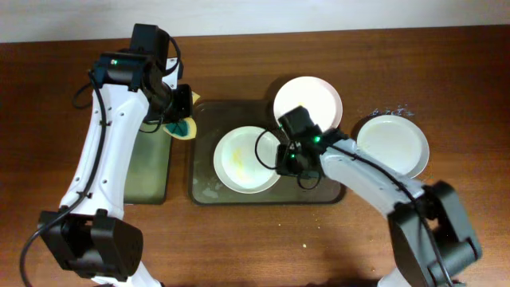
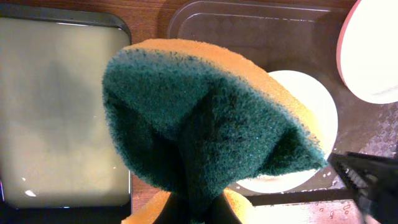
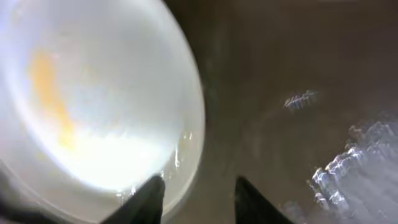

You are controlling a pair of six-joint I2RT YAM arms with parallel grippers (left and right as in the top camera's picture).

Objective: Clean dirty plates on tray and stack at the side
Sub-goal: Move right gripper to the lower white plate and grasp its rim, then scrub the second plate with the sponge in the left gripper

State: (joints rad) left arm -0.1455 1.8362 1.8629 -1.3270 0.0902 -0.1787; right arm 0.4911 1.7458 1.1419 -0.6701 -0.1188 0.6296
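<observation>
At the far left, the smaller tray sat on the table, its greenish inside glinting as if wet, probably the place to dampen the sponge. The left jaws pinched that sponge from behind, green scouring face pointing up. They held it above the gap between the smaller tray and the large tray, apparently ready to scrub.

On the large tray lay the smeared plate, with a yellow streak on its face. The right jaws were spread at its right edge, the rim lying between them but not gripped. They looked placed to steady the plate for wiping.

A second plate lay over the tray's far right corner. The third plate sat on the table to the right, apart from the tray, likely where the stack would go.
</observation>
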